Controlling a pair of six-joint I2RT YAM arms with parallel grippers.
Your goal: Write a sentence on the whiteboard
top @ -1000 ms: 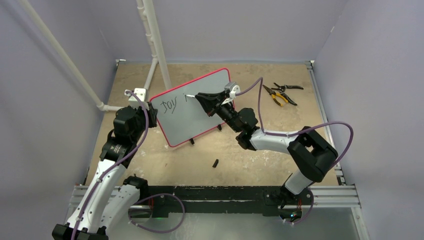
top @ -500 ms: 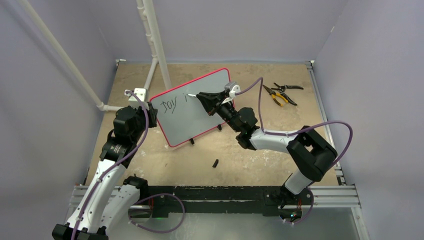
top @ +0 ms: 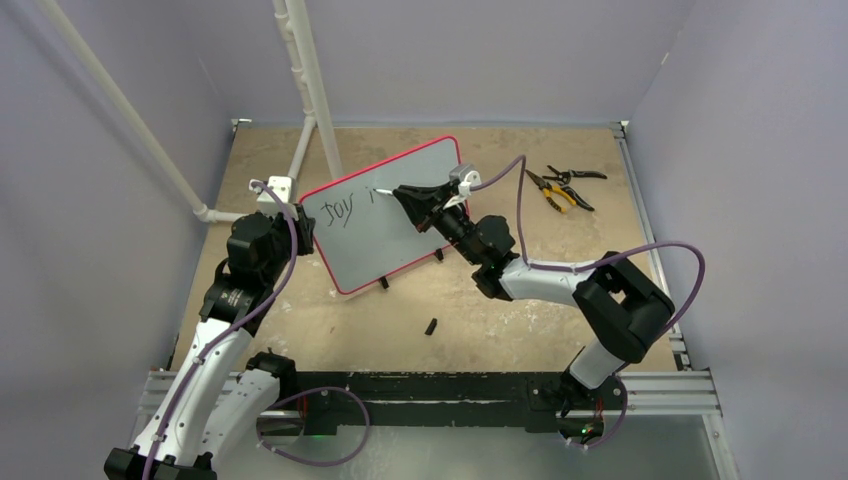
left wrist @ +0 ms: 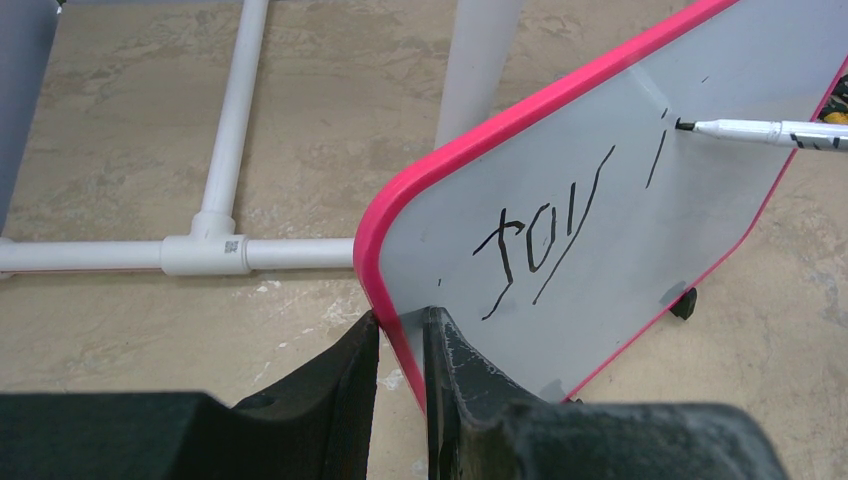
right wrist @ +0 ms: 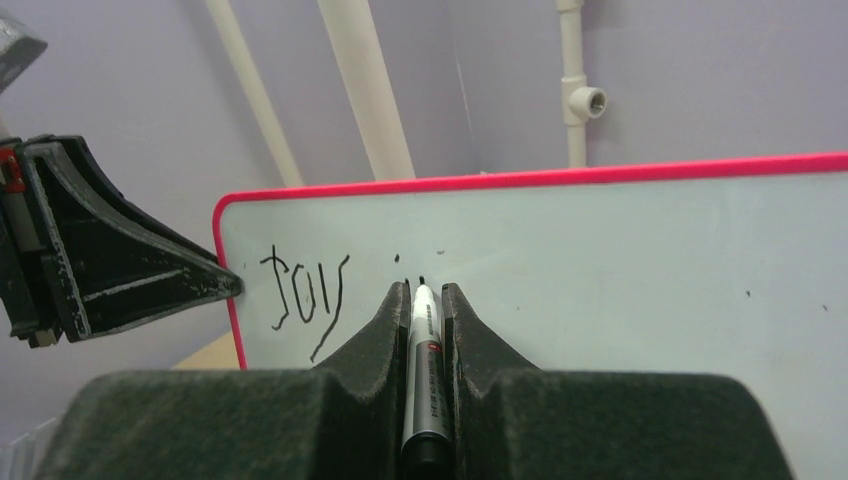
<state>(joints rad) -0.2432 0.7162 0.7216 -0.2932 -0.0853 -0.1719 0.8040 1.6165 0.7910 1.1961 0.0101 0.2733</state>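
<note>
From above, shows the whiteboard point(top: 385, 230) standing on its black feet point(top: 383, 283) mid-desk point(top: 480, 310); finds the left hand point(top: 303, 226) clamped on the board's left edge, and the right hand point(top: 402, 196) closed on a white marker point(top: 381, 190) at the board's upper middle; reads the sentence point(top: 340, 212) as "Joy" plus one stroke, left of the marker; places pliers point(top: 563, 187) well right of the board and a small black piece point(top: 432, 325) in front of it.

From the left wrist, catches both fingers point(left wrist: 330, 390) pinching the red rim point(left wrist: 470, 140) near the board's upper left corner; sets the marker tip at the surface just above the lone stroke; puts white piping point(left wrist: 225, 150) behind the board.

From the right wrist, has the fingers point(right wrist: 370, 340) shut on the marker barrel, tip at the board right of "Joy"; keeps the left hand at the board's left edge.
</note>
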